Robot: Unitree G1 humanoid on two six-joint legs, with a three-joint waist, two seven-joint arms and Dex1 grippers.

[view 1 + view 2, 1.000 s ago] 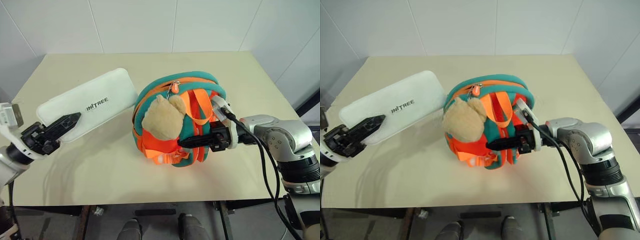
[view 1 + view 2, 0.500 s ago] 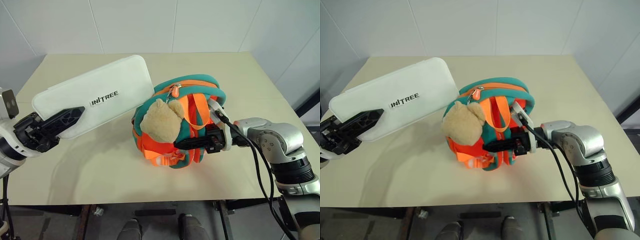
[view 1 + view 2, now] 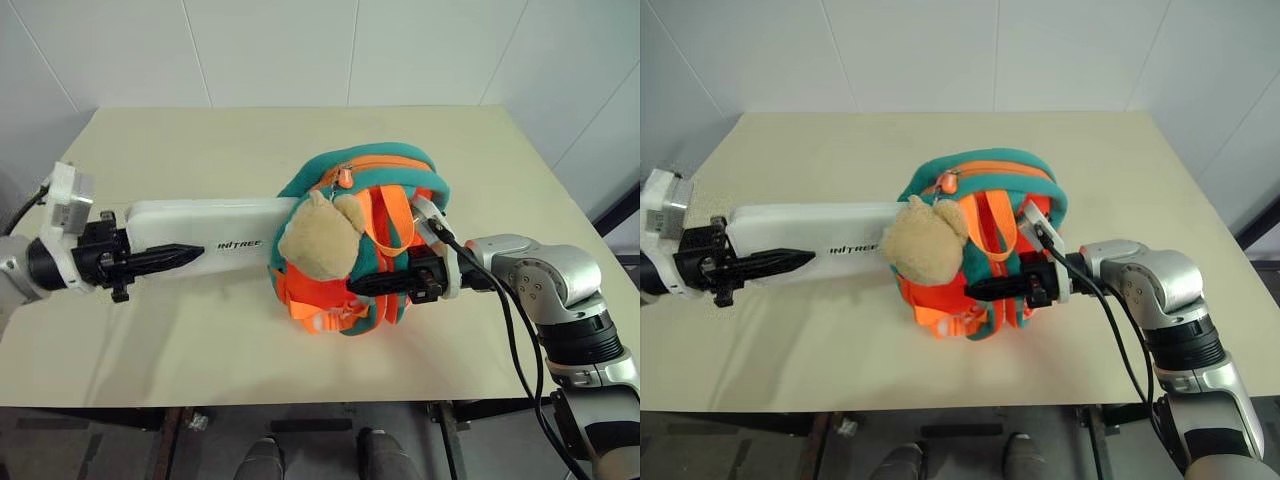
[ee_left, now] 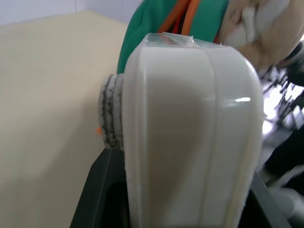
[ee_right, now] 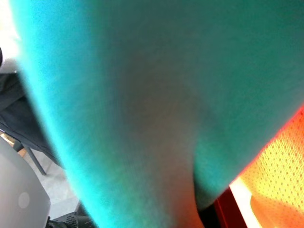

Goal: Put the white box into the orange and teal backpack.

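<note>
The flat white plastic box (image 3: 205, 237) is gripped at one end by the left tool (image 3: 160, 260), its far end hidden behind the orange and teal backpack (image 3: 385, 215). The backpack is pinched by the closed right tool (image 3: 375, 286) on the beige surface (image 3: 200, 340).

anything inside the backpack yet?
The white box, clamped by the left gripper, reaches the orange and teal backpack. The plush toy covers its far end, so entry can't be confirmed.
</note>
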